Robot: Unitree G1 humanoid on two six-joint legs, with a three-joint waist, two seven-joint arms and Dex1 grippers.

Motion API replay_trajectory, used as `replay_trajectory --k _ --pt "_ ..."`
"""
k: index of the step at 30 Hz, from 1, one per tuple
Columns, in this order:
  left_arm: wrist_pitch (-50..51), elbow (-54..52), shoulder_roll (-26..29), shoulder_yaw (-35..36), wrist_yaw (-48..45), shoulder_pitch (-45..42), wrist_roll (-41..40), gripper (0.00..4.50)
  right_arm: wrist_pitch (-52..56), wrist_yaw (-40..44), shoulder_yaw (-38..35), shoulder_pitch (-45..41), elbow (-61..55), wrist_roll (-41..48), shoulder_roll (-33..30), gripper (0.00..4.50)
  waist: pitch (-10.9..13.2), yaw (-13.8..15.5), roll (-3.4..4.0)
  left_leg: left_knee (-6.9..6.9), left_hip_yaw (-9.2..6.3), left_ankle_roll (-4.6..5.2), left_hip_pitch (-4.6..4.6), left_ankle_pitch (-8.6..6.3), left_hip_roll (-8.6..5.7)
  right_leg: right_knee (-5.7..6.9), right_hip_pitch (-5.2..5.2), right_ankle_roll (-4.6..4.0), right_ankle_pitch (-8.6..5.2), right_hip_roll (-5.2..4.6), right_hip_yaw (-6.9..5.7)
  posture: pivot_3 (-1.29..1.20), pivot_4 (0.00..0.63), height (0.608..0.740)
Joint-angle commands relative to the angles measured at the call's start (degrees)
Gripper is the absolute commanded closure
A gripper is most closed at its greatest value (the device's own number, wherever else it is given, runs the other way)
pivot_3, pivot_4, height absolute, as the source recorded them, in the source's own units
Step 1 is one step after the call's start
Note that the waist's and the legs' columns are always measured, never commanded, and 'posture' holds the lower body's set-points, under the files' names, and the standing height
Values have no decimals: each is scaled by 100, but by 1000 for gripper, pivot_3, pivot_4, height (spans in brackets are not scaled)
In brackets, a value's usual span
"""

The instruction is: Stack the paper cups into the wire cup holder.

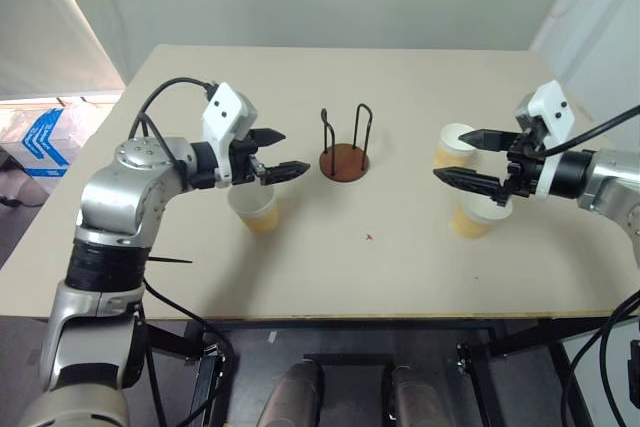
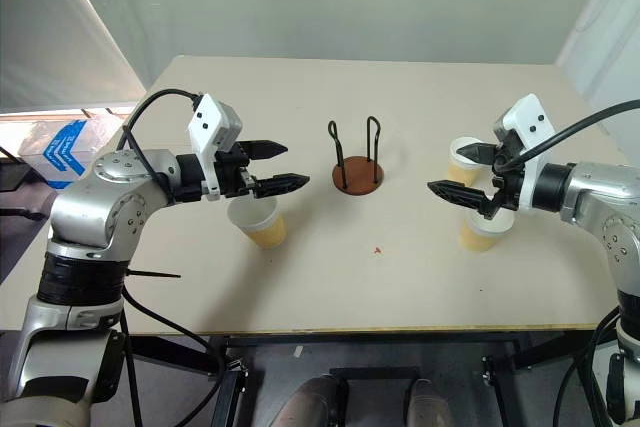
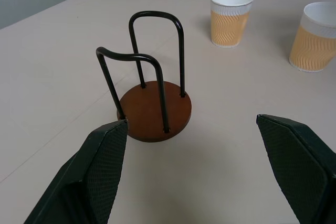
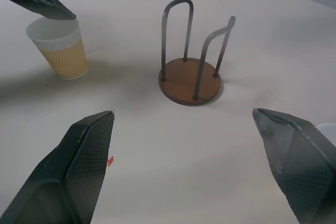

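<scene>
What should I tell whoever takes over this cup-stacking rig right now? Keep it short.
Left gripper: open, empty, above the cup on the robot's left.
Right gripper: open, empty, by the two cups on the robot's right.
Wire cup holder: mid-table between the arms, empty.
All three cups stand upright on the table.
Done: nothing stacked.
Left: grasp each cup and stack it in the holder.

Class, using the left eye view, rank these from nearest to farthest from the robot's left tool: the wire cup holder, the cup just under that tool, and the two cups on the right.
1. The cup below the left tool.
2. The wire cup holder, table centre.
3. The two right cups, beside the right tool; too close to rank.
</scene>
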Motion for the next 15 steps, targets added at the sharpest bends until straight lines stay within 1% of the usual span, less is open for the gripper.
replay_trajectory --k 1,15 --pt "-15 -222 62 171 32 -7 -40 213 -52 32 -118 -32 -158 86 -89 35 0 0 0 0 0 0 0 0 0 0 0 0 0 0 0 0 150 740" --pt "17 -215 9 87 149 32 0 213 44 -17 -135 -61 -218 203 -87 35 0 0 0 0 0 1 0 1 0 1 0 1 -1 0 0 0 150 740"
